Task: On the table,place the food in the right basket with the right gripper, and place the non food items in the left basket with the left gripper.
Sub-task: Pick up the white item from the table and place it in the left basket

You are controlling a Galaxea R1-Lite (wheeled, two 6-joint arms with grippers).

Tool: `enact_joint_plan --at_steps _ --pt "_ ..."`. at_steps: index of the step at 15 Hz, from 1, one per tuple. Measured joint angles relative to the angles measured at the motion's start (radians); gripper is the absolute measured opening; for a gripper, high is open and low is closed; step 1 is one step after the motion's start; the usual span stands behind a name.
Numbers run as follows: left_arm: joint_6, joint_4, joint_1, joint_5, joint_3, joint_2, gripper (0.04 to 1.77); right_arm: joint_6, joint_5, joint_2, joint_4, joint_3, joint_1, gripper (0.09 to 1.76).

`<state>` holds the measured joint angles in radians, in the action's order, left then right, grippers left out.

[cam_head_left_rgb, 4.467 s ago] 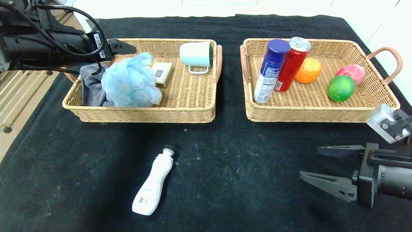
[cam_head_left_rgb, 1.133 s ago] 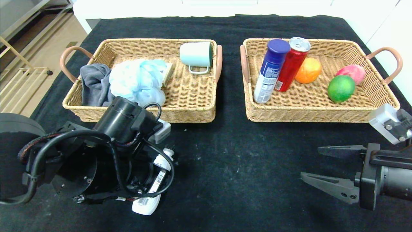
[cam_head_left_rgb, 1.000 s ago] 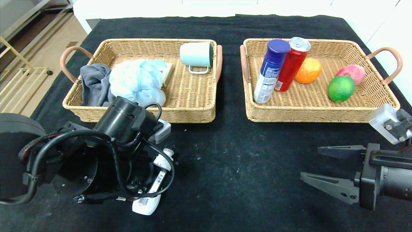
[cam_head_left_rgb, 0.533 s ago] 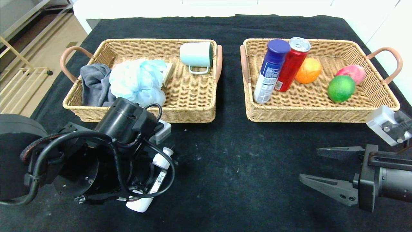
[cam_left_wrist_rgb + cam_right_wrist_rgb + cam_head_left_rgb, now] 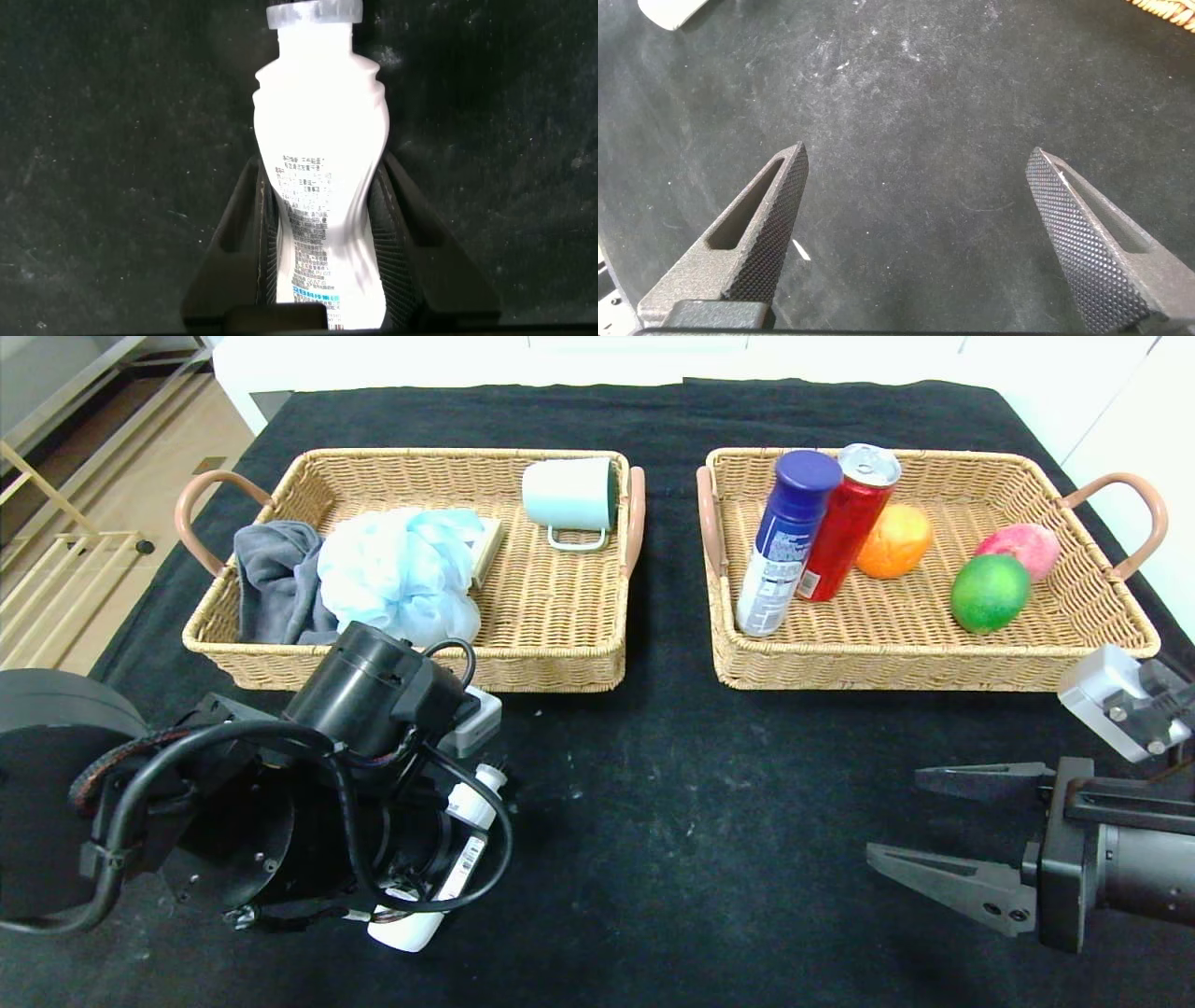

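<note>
Still on the table, the white bottle (image 5: 322, 201) sits clamped within the left claw (image 5: 325, 245).

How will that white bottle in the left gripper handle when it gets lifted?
The white bottle looks rigid, since it keeps its shape between the left gripper fingers. Its smooth, waisted body may slip. Held below the middle, it might tilt.

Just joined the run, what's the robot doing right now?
The left gripper is shut on the white bottle, near the table's front, below the left basket. The right gripper hangs open and idle at the right. The food already sits in the right basket.
</note>
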<state>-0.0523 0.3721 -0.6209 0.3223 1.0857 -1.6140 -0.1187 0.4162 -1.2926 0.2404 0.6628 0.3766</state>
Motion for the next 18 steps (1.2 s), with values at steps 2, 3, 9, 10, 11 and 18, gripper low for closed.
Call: enact_joint_plan --at_steps 2,3,9,10,11,18 --pt "-0.001 0.000 0.000 0.000 0.000 -0.002 0.67 0.000 0.000 0.000 -0.001 0.000 0.001 1.71" --pt "-0.001 0.000 0.000 0.000 0.000 -0.003 0.67 0.000 0.000 0.000 0.000 0.000 0.001 1.71" --pt "0.002 0.006 -0.002 -0.003 0.017 0.013 0.66 0.000 0.000 0.000 -0.001 -0.001 0.002 1.71" --pt "0.004 0.006 -0.002 -0.003 0.031 0.022 0.66 0.000 0.000 0.001 0.000 -0.001 0.002 1.71" --pt "0.006 0.007 -0.002 -0.003 0.043 0.030 0.66 0.000 0.000 0.001 0.000 -0.001 0.003 1.71" --pt "-0.005 -0.030 0.009 -0.079 0.136 0.101 0.65 -0.001 0.000 0.003 0.000 -0.003 0.004 1.71"
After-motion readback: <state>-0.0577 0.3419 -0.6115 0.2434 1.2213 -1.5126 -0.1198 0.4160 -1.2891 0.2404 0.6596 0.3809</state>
